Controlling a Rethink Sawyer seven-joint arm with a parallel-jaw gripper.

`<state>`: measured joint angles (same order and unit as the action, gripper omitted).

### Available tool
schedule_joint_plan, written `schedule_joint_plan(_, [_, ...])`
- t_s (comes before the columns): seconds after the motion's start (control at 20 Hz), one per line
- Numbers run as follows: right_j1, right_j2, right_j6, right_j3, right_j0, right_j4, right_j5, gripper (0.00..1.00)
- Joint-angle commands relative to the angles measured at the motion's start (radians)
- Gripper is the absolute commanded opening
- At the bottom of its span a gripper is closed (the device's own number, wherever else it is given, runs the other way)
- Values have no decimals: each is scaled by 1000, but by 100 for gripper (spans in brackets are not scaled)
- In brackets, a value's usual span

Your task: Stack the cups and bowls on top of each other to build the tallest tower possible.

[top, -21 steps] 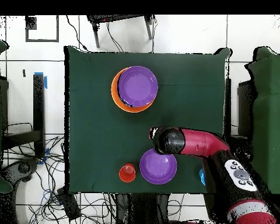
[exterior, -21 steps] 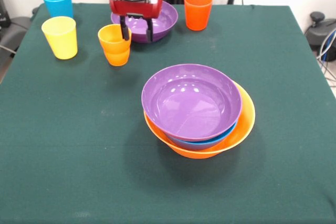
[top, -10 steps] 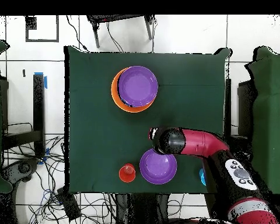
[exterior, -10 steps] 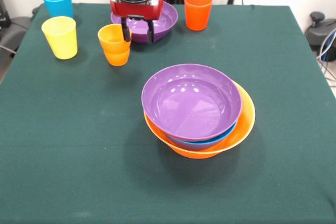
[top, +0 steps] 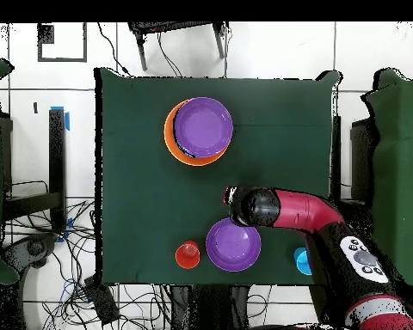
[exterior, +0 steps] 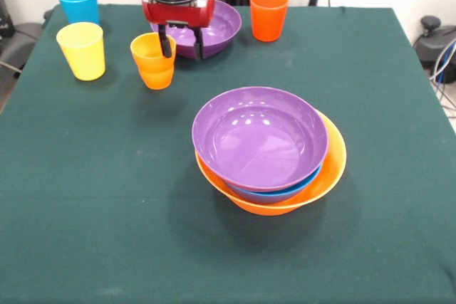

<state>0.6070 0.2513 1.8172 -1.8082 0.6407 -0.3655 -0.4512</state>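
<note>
Now we see the gripper (exterior: 179,47) sitting a little further toward the picture's left than half a second ago, and the orange cup (exterior: 153,60) has slid slightly that way with it. One finger (exterior: 166,45) dips inside the cup at its rim; the other hangs outside, in front of the far purple bowl (exterior: 214,30). The jaws stand spread, straddling the cup's wall, and we cannot tell whether they press on it.

The rest has not moved. The tower (exterior: 269,149) stands in the middle of the green table (exterior: 85,197): the large orange bowl (exterior: 326,176) at the bottom, a blue bowl (exterior: 274,194) nested in it, and a wide purple bowl (exterior: 258,137) on top, tilted a little. The yellow cup (exterior: 82,50) and the light blue cup (exterior: 78,3) stand upright near the far left corner, close together. The red-orange cup (exterior: 268,13) stands upright just right of the far purple bowl.

From overhead, the arm (top: 296,211) has shifted slightly, so that the light blue cup (top: 303,260) shows more fully beside it.
</note>
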Motion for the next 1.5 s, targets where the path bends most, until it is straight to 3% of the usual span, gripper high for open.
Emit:
schedule_joint_plan(0.05, [26, 105, -99, 19, 27, -41, -43, 100])
schedule_joint_plan(0.55, [6, 108, -82, 16, 34, -62, -17, 100])
schedule_joint_plan(1.15, [-5, 52, -27, -24, 3, -75, -1, 100])
schedule_joint_plan(1.5, [-67, 63, -45, -15, 38, -91, 42, 100])
